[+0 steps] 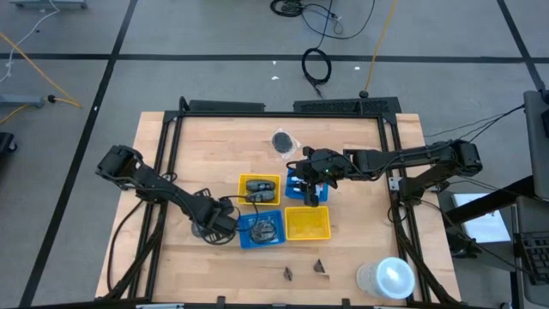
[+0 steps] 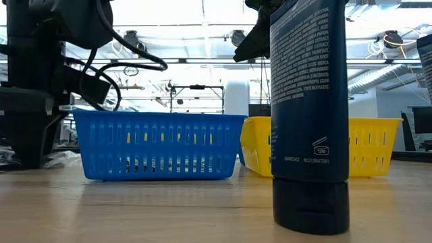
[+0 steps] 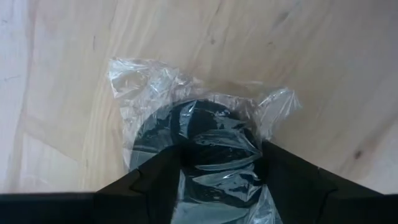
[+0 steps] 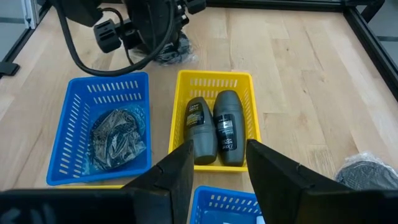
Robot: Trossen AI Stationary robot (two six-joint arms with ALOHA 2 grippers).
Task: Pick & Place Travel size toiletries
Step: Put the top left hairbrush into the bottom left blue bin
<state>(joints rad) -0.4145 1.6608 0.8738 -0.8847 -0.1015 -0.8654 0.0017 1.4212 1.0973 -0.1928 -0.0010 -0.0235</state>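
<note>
No white tubes show plainly. My right gripper [image 1: 312,194] [image 4: 219,146] is open and hovers over a small blue basket [image 1: 296,184] [image 4: 221,200], holding nothing. Beyond it, a yellow basket [image 4: 214,76] [image 1: 260,178] holds two dark roll-on bottles [image 4: 214,130] lying side by side. My left gripper [image 1: 219,225] [image 3: 221,149] is open and points down over a dark round disc in a clear plastic bag [image 3: 205,134], which lies flat on the table left of a larger blue basket [image 1: 244,240]. My left gripper comes at the bagged disc from above, with one finger [image 3: 155,180] over each side of the disc. The plastic [image 3: 217,186] runs between the fingers. I cannot tell whether the fingers touch it. The bag lies on the wood.
The larger blue basket [image 4: 74,93] holds a bagged dark item [image 4: 118,134]. An empty yellow basket [image 1: 307,223] stands right of it. Another bagged disc [image 1: 283,142] lies farther back, and a white lidded cup [image 1: 386,279] near the right. A dark bottle [image 2: 310,115] stands cap-down close to the low camera.
</note>
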